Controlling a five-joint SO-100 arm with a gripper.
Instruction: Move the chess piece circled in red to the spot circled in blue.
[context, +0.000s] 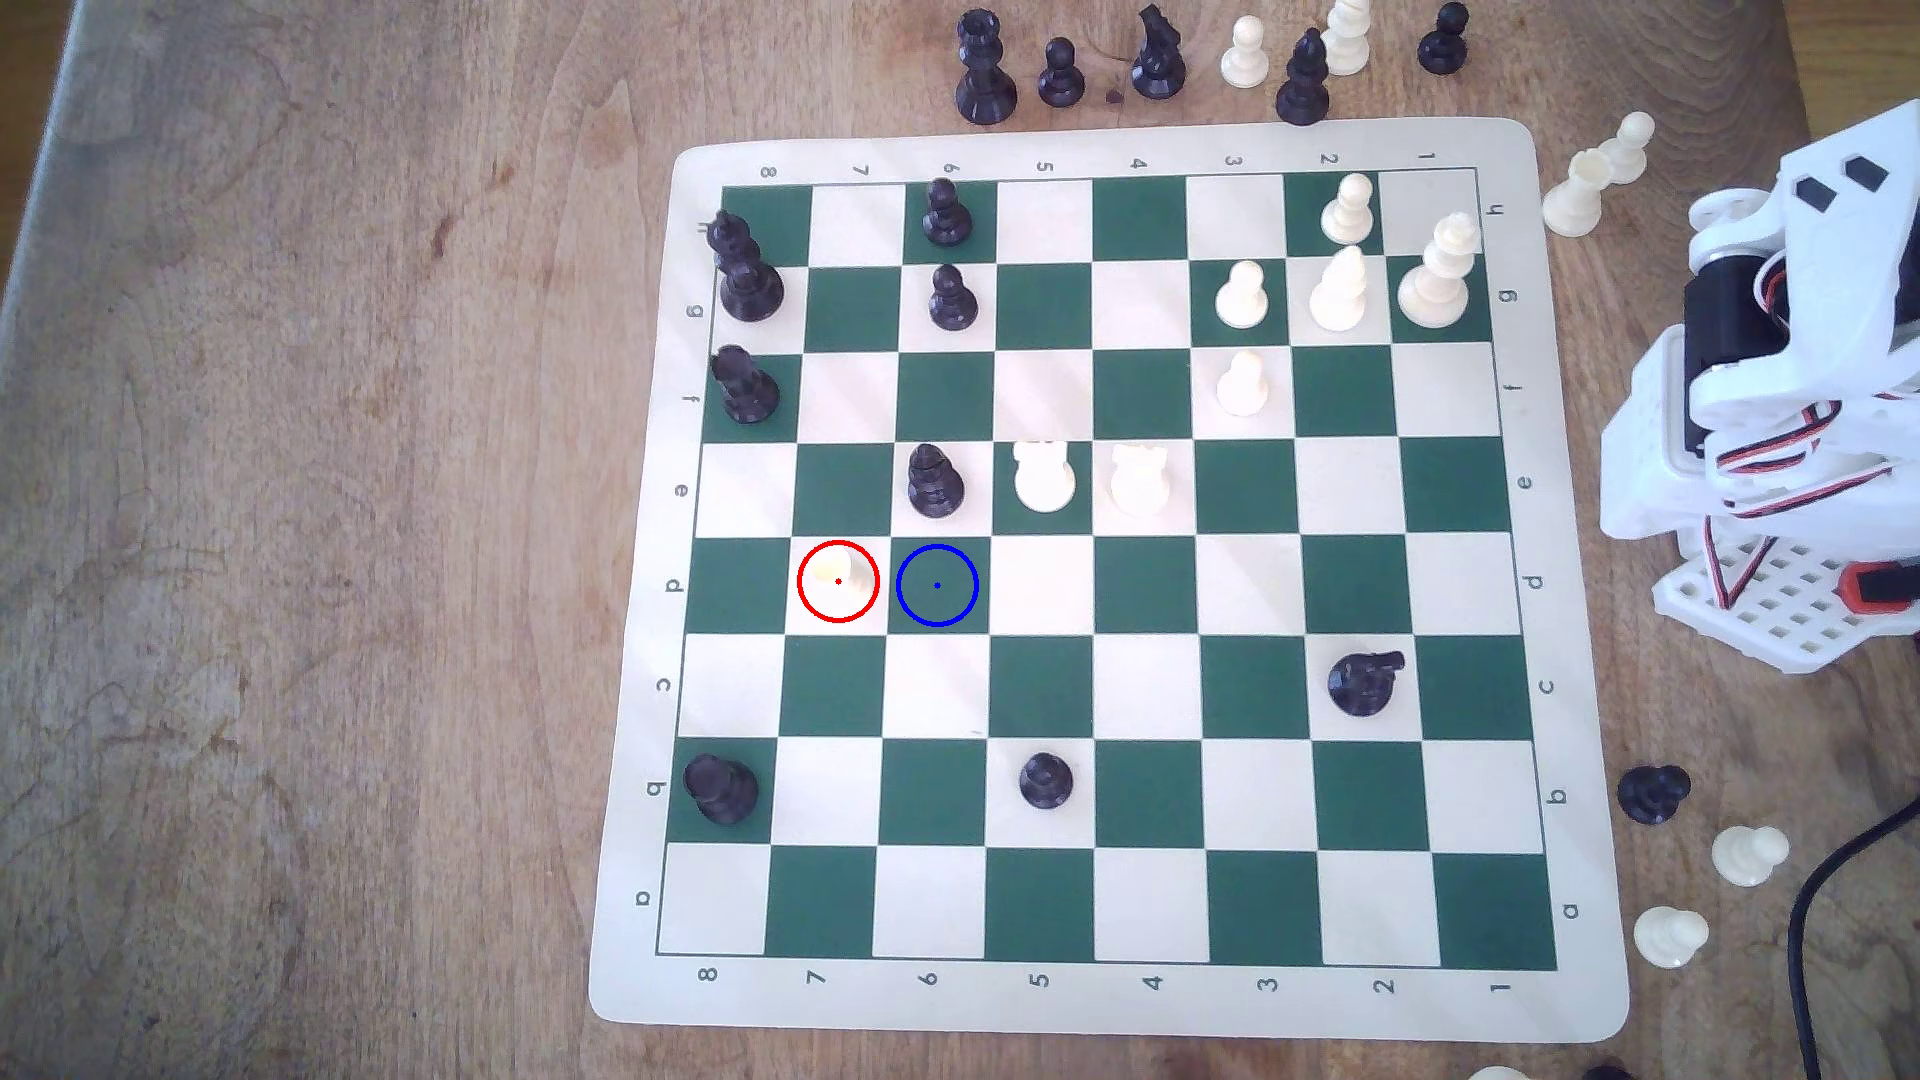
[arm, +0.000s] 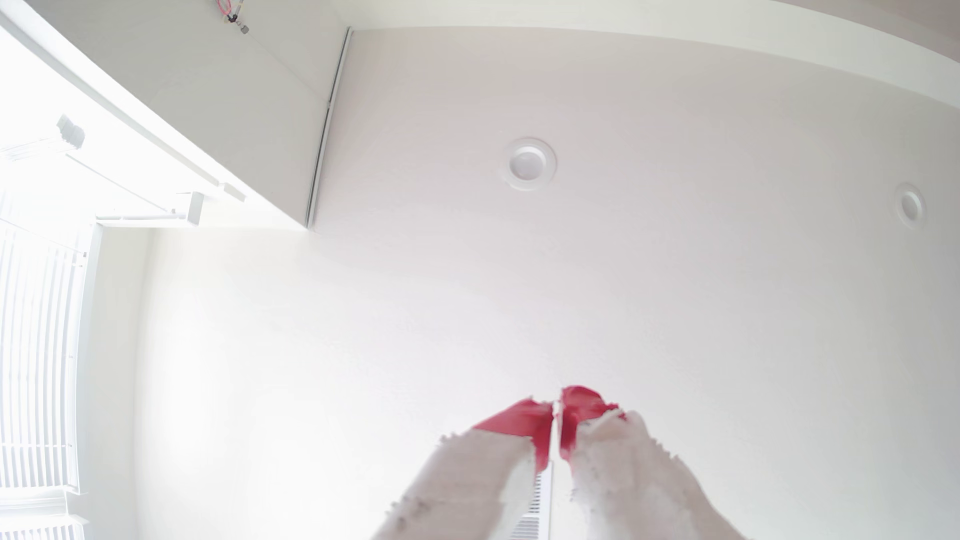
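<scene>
The chess piece (context: 837, 577), small and cream-white, stands on a white square inside a red ring on the board's left half in the exterior view. One square to its right lies the spot (context: 937, 586), a dark green square with a blue ring and centre dot, with nothing on it. My white arm (context: 1787, 415) sits folded off the board's right edge, far from both. In the wrist view my gripper (arm: 557, 405) points up at a white ceiling. Its red-tipped fingers (arm: 519, 420) are pressed almost together with nothing between them.
A black piece (context: 934, 480) stands one square behind the spot, with two cream notched-top pieces (context: 1043, 476) to its right. Other black and cream pieces are scattered over the green-and-white board (context: 1101, 145). Captured pieces (context: 1153, 57) stand off the board on the wooden table, and a black cable (context: 1813, 914) runs at right.
</scene>
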